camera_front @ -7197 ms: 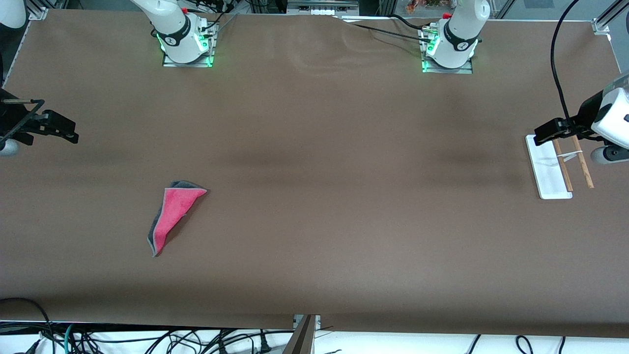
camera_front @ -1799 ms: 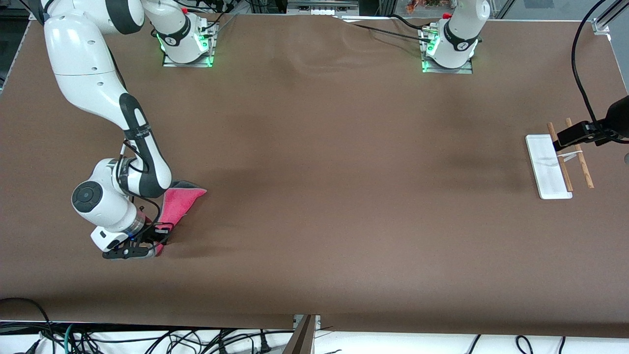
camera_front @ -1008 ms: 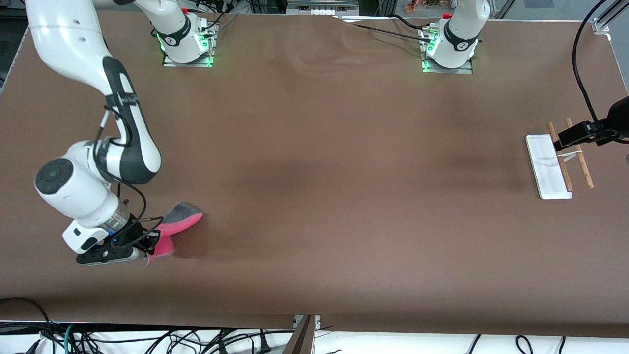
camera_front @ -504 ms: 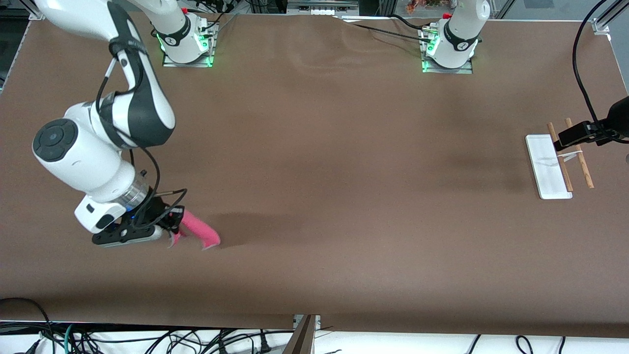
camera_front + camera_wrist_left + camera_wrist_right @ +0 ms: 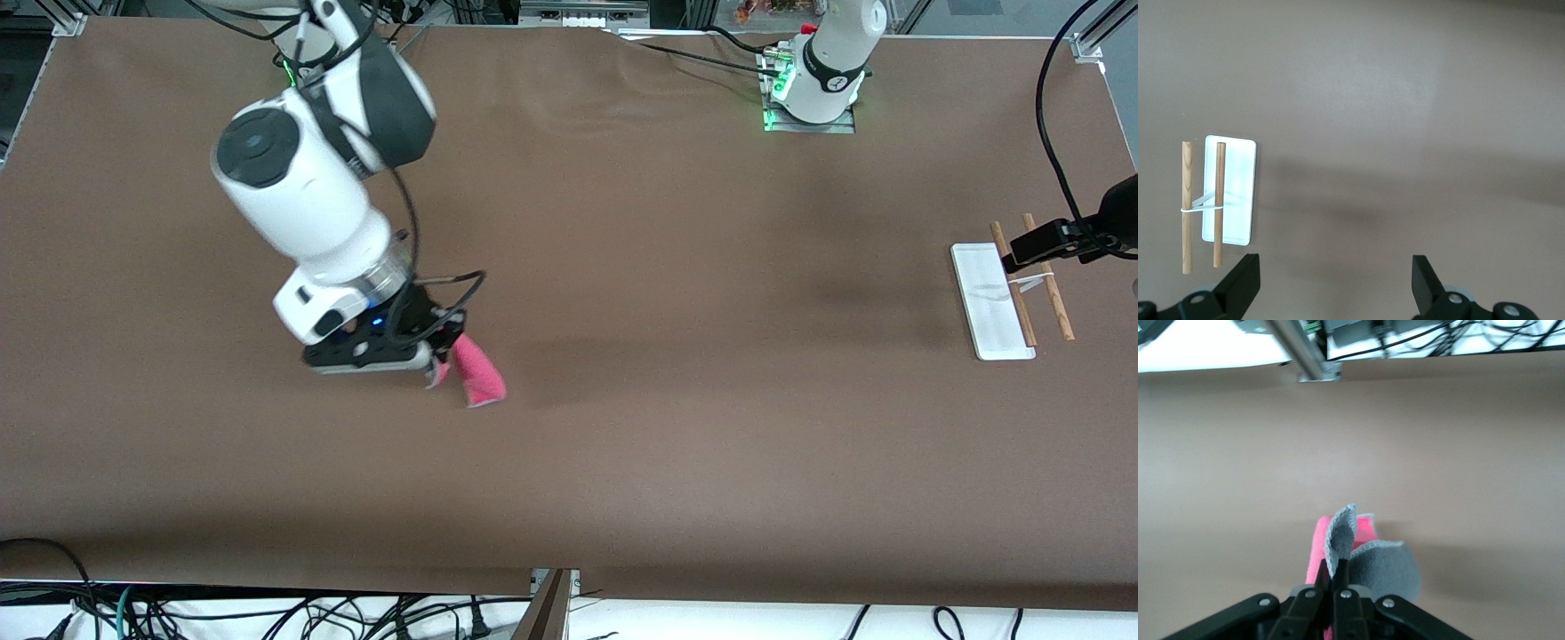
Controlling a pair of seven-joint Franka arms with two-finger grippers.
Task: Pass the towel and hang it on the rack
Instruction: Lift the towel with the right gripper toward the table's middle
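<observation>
The towel (image 5: pixel 476 378) is held pinched between the closed fingers of the right gripper (image 5: pixel 437 354), up in the air over the brown table (image 5: pixel 622 267), above the stretch toward the right arm's end of the table. In the front view the cloth is seen hanging down from the grip as a narrow pink-red fold, clear of the surface. In the right wrist view the towel (image 5: pixel 1351 550) is seen clamped at one gray edge between the fingertips (its gray face is turned toward that camera, with the pink-red face showing past it). The rack (image 5: pixel 991 302) is set on the table toward the left arm's end, well apart from the towel; its flat white base is laid on the surface and its two thin brown rods (image 5: pixel 1058 289) are carried parallel above and beside the base. The left gripper (image 5: pixel 1040 247) is held over the rack with its jaws spread wide and nothing between them. In the left wrist view the rack (image 5: pixel 1230 193) is seen below the spread fingers (image 5: pixel 1238 293), with no cloth on its rods
</observation>
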